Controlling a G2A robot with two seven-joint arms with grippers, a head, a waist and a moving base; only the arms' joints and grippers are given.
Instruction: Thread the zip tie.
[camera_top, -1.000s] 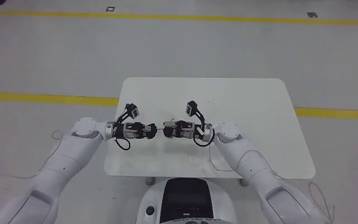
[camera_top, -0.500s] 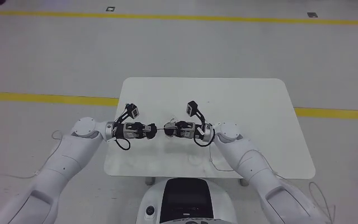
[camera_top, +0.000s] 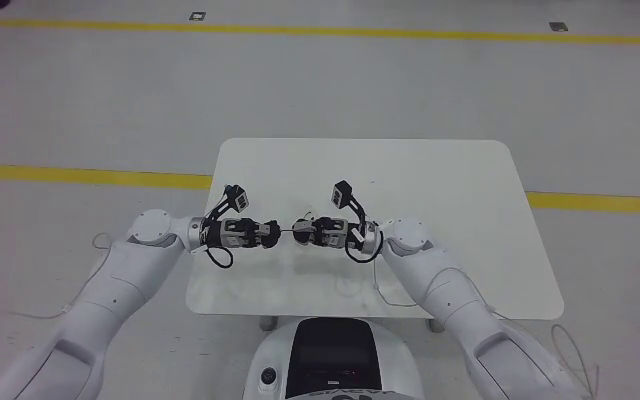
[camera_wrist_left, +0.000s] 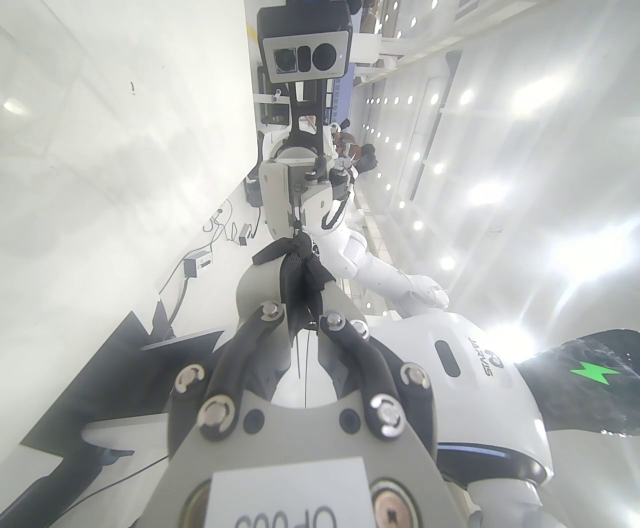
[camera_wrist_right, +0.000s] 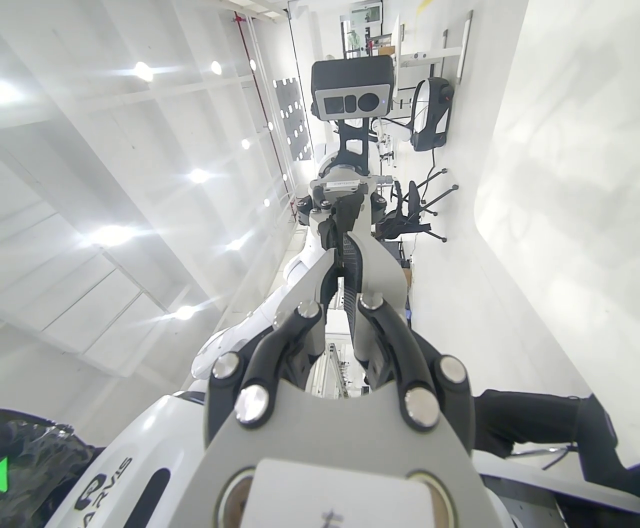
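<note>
Over the left half of the table (camera_top: 450, 180), the left gripper (camera_top: 274, 236) and right gripper (camera_top: 298, 231) meet tip to tip, each clenched on the thin zip tie (camera_top: 286, 233) stretched between them.

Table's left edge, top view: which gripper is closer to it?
Left. The left gripper hangs over the table nearer that edge; the right gripper faces it further inboard, zip tie between them.

I see the zip tie (camera_top: 288, 233) as a thin dark strand, stretched level along the 9-to-3 o'clock line above the bench's (camera_top: 450, 200) near half. One end is pinched in the left pincer (camera_top: 274, 235), the other in the right pincer (camera_top: 301, 232).
</note>
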